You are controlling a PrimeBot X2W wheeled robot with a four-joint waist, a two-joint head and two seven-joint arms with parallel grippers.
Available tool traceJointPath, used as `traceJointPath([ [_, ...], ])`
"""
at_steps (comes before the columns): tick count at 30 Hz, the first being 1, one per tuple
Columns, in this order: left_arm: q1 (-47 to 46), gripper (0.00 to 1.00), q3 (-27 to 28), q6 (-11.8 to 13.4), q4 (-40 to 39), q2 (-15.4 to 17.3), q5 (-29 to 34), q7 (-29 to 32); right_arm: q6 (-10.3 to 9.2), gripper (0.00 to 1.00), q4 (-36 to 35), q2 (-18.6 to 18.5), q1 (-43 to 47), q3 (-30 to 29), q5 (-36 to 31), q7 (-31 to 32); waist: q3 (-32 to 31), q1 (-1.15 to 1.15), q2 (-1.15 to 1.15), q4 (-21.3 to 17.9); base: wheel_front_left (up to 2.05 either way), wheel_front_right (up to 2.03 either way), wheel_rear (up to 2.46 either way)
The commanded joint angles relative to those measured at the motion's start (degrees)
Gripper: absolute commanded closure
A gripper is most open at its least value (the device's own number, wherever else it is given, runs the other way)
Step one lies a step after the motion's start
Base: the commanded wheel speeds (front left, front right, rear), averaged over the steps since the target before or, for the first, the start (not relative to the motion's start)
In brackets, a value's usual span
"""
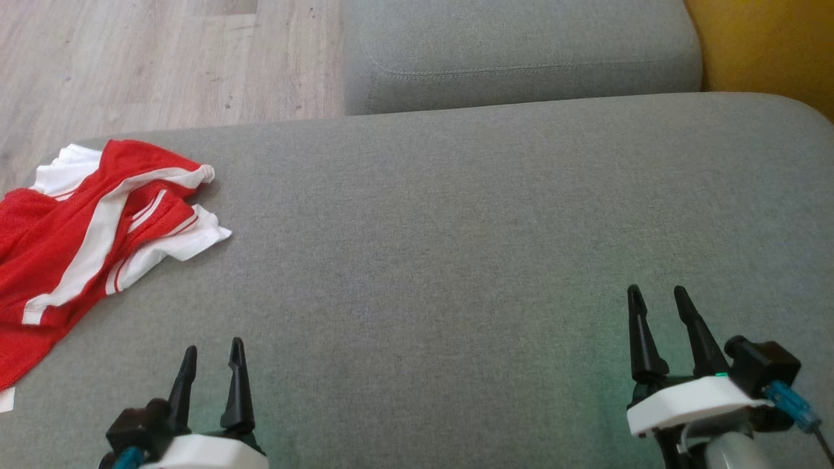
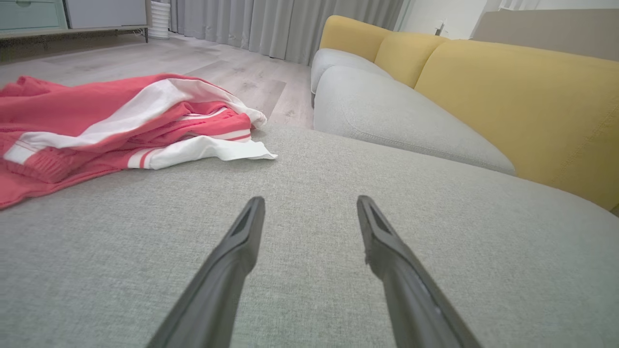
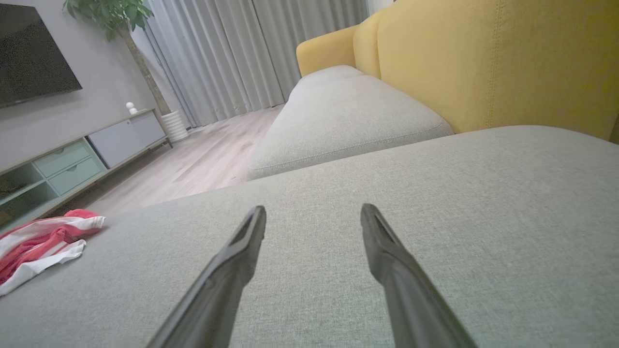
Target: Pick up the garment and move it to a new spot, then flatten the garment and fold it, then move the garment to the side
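A red garment [image 1: 78, 221] with white stripes and white sleeve edges lies crumpled at the left edge of the grey sofa cushion [image 1: 456, 247]. In the left wrist view the garment [image 2: 111, 121] sits ahead and to the left of my fingers. The right wrist view catches the garment [image 3: 43, 241] far off at the left. My left gripper [image 1: 214, 352] hovers open near the front of the cushion, to the right of the garment and apart from it. My right gripper [image 1: 658, 296] stands open at the lower right, nothing between its fingers.
A second grey seat cushion [image 1: 521, 52] lies beyond the first, with a yellow sofa back [image 2: 508, 92] along the right. Pale wood floor [image 1: 163, 58] runs past the cushion's left edge. A TV cabinet [image 3: 72, 159], curtains [image 3: 232, 53] and a potted plant [image 3: 106, 14] stand across the room.
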Motion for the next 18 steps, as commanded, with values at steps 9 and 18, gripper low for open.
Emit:
traceJointPath([
  [9,-1.6,0.0,2.8,0.4,0.4,1.2,6.8,-2.4,0.41,0.0,0.6,-0.5,-1.0,0.9,-6.2,-2.4,-0.3,0.0,0.0,0.2,0.0,0.0,0.0],
  [18,-1.3,0.0,2.8,0.7,1.3,1.2,12.5,-3.9,0.45,0.0,2.2,-0.6,-0.7,1.3,-11.5,-3.9,-0.7,0.0,0.0,0.3,0.0,0.0,0.0],
])
